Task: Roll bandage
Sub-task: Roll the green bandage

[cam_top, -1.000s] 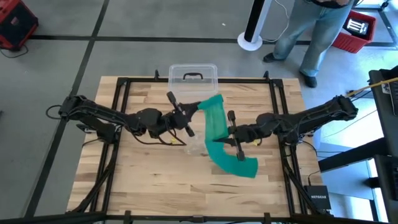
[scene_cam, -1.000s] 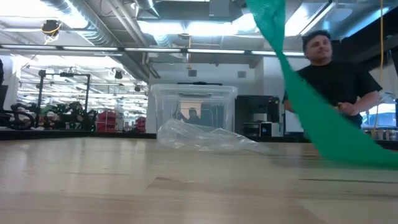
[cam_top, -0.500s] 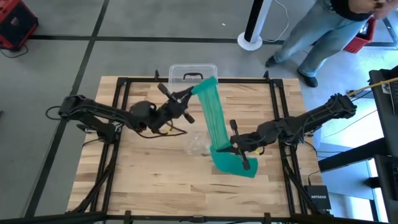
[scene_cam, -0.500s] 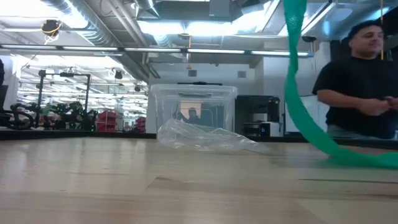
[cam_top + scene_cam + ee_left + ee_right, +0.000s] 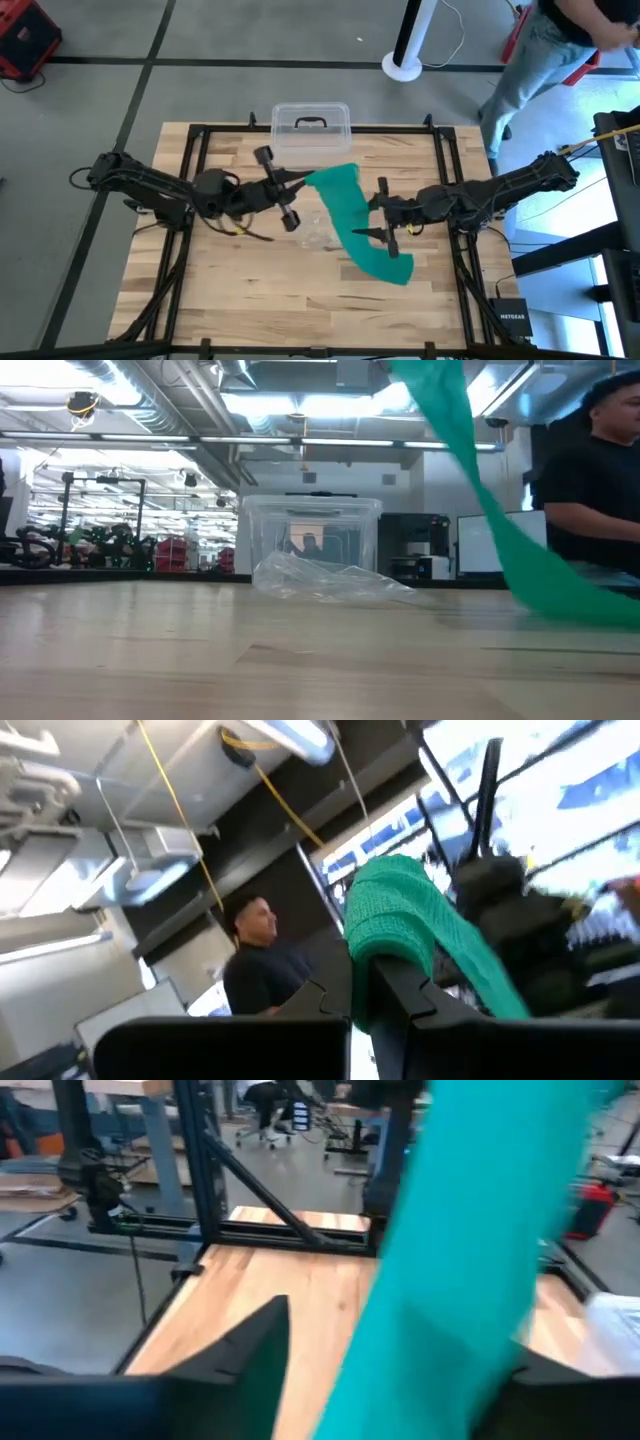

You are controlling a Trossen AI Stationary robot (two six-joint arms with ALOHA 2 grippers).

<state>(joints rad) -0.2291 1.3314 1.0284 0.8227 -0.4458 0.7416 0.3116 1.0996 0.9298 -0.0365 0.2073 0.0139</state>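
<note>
One end of the bandage [image 5: 355, 215] is pinched in the closed left hand [image 5: 298, 181], the strip slanting down between the open right hand's [image 5: 383, 236] fingers.

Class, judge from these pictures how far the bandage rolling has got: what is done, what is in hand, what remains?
Done: nothing rolled; the bandage is one long loose strip. In hand: the left gripper is shut on its upper end, lifted off the table, while the right gripper is open around the strip's middle. Left: all the rolling.

right hand [image 5: 386, 214] released bandage [image 5: 352, 212], left hand [image 5: 297, 187] raised its end
</note>
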